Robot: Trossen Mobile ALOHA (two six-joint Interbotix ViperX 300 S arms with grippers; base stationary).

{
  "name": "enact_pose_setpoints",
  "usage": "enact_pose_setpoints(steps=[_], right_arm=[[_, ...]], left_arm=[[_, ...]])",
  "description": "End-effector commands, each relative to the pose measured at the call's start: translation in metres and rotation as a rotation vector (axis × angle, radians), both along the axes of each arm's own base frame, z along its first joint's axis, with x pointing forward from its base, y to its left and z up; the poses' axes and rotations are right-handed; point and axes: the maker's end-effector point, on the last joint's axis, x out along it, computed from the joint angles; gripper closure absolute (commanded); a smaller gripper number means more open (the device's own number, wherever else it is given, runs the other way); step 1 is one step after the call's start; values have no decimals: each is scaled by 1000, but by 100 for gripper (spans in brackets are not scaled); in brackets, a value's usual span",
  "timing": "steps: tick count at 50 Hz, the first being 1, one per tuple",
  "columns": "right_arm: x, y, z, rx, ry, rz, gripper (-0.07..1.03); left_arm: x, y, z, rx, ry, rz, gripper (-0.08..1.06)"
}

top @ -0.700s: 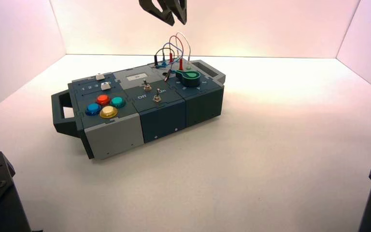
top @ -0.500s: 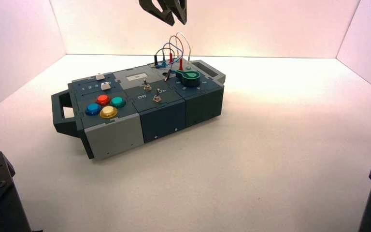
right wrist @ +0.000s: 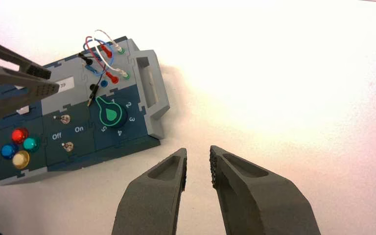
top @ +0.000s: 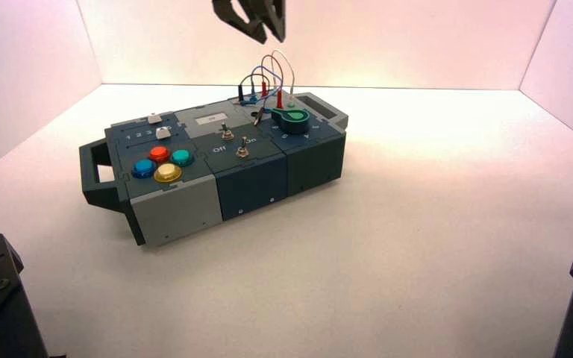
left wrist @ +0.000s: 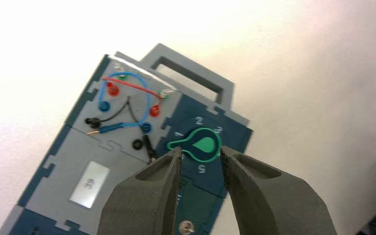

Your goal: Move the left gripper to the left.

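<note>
Left hand (top: 267, 28) hangs high above the box's wires (top: 270, 74), fingers apart and empty — so we can sweep it left unobstructed.

One box (top: 216, 160) carries four round buttons (top: 163, 163) (red, blue, green, yellow), two toggle switches (top: 235, 143) and one green knob (top: 292, 119).

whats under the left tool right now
Below the open left tool, well clear of it, sits the box's green knob with the wires beside it. The fingers cover part of the dark panel nearer the camera.
</note>
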Motion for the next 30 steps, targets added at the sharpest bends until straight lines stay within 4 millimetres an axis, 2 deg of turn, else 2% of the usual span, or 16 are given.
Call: enact_pose_setpoints(steps=[1,17,23,30], right_arm=[[5,2,19,14,-54,1,68],[4,1,20,15,-57,1,68],[4,1,20,15,-57,1,68],[4,1,19,15,-55,1,68]], left_arm=[[16,12,12,-13,-47,40,53],[30,52,4,23,-43,109,53],[36,78,4,30,-43,167,54],[42,112,13,33,-66,240,53]])
